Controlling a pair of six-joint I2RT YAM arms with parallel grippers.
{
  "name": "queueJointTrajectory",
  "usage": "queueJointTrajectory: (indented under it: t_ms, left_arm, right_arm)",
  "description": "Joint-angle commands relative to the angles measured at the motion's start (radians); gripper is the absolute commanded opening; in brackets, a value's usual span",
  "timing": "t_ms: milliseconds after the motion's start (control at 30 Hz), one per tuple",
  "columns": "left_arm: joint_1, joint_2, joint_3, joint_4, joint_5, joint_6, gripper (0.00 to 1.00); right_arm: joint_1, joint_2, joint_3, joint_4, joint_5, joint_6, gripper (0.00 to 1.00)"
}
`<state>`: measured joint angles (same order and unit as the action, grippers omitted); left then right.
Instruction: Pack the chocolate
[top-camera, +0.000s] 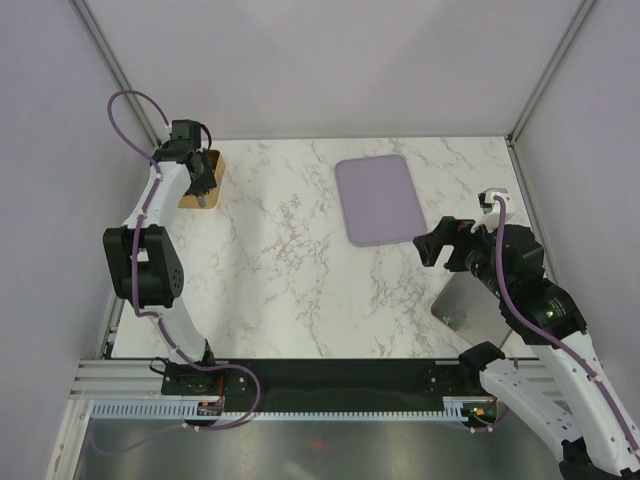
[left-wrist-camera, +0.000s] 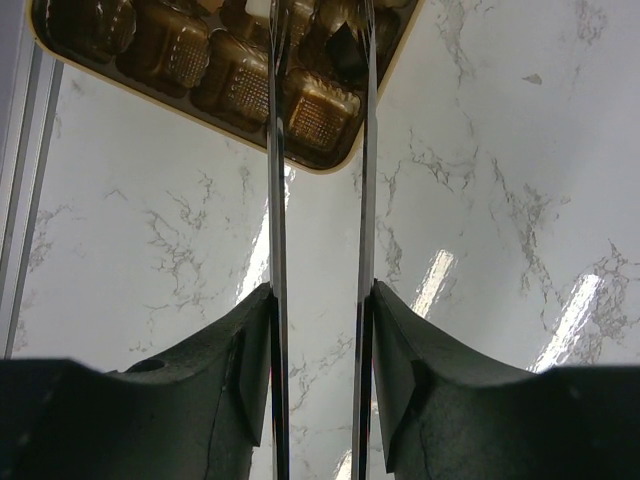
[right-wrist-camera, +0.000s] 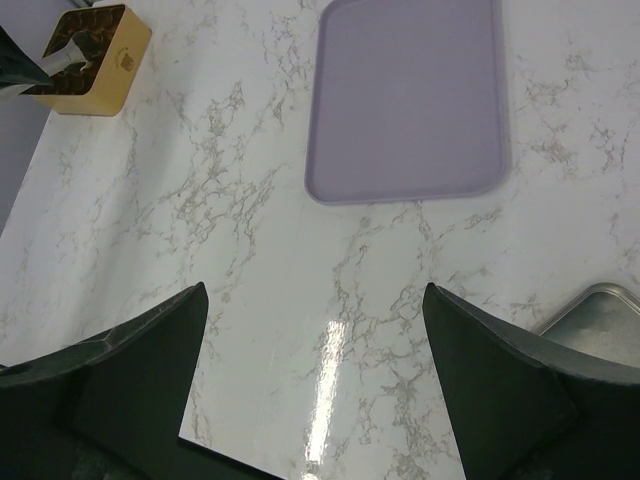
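Observation:
The golden-brown compartmented box (top-camera: 200, 180) stands at the far left of the table. In the left wrist view its near row of brown compartments (left-wrist-camera: 180, 60) is empty, and a cream-white bit (left-wrist-camera: 258, 8) shows at the top edge. My left gripper (left-wrist-camera: 320, 25) hangs over the box with its two thin metal blades (left-wrist-camera: 276, 200) parallel and a clear gap apart; nothing shows gripped between them. It appears from above as my left gripper (top-camera: 205, 192). My right gripper (right-wrist-camera: 315, 350) hovers wide open and empty over bare marble, seen from above as my right gripper (top-camera: 432, 245).
A flat lilac tray (top-camera: 375, 200) lies at the back centre-right with nothing on it, also the lilac tray (right-wrist-camera: 410, 100). A metal tray (top-camera: 475, 310) sits under the right arm by the right edge. The box (right-wrist-camera: 95, 60) shows far left in the right wrist view.

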<state>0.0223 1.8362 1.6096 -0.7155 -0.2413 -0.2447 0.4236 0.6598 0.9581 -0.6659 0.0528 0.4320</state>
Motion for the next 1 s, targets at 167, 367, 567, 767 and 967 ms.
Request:
queueJointTrajectory:
  t_ms: [167, 367, 567, 767, 967]
  left_arm:
    - [-0.012, -0.139, 0.013, 0.019, 0.08, 0.015, 0.49]
    - [-0.106, -0.261, -0.08, 0.036, 0.123, -0.019, 0.49]
    - [-0.287, -0.353, -0.224, 0.106, 0.171, -0.08, 0.5]
    - [-0.499, -0.354, -0.35, 0.182, 0.065, -0.166, 0.49]
    - [-0.623, -0.313, -0.375, 0.192, 0.008, -0.209, 0.49]
  right_arm:
    - [0.003, -0.015, 0.016, 0.011, -0.004, 0.014, 0.97]
    - [0.001, -0.028, 0.021, -0.017, 0.005, 0.014, 0.97]
    - [0.003, 0.004, 0.047, -0.066, 0.018, -0.019, 0.97]
    - [0.003, 0.007, 0.057, -0.089, 0.044, -0.035, 0.97]
    - [0.003, -0.006, 0.024, -0.101, 0.053, -0.009, 0.97]
